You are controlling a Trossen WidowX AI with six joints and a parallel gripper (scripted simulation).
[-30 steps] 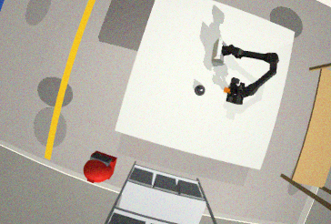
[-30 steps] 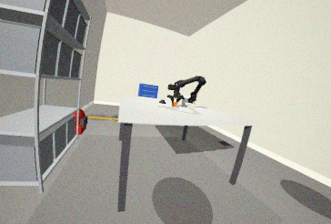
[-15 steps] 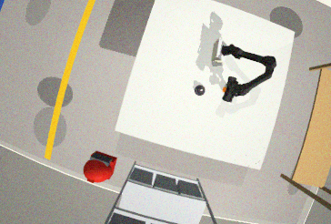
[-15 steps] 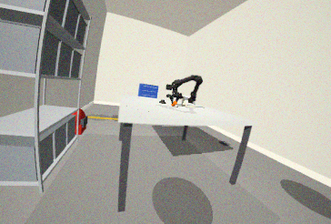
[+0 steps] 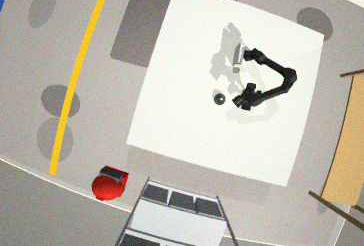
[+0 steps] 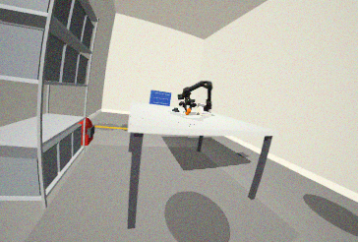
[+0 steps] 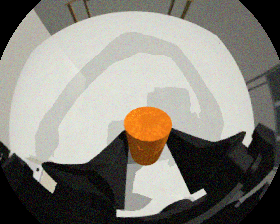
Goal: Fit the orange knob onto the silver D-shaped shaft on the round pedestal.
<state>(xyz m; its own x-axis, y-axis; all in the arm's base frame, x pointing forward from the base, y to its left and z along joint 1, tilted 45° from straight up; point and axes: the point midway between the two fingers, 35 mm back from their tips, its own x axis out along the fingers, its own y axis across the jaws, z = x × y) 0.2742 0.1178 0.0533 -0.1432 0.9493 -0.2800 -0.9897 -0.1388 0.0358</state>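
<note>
The orange knob [image 6: 188, 112] [image 7: 147, 124] is a cylinder with a slight taper, held between the fingertips. Its underside and hole are not visible. In the top view the arm hides it. My gripper [image 5: 237, 103] [image 7: 145, 131] is shut on the knob. In the exterior view the knob appears a little above the table top, though the exact gap is hard to tell. The round pedestal [image 5: 219, 99] [image 6: 175, 110] is small and dark grey, just left of the gripper in the top view. The wrist view does not show it. The shaft's flat side is too small to make out.
The white table [image 5: 175, 117] [image 6: 221, 126] carries the arm and pedestal. A pale upright piece [image 5: 237, 56] stands beside the arm's base. Off the table are a grey shelf [image 5: 177, 219], a red object [image 5: 109, 187] and a wooden table [image 5: 347, 147].
</note>
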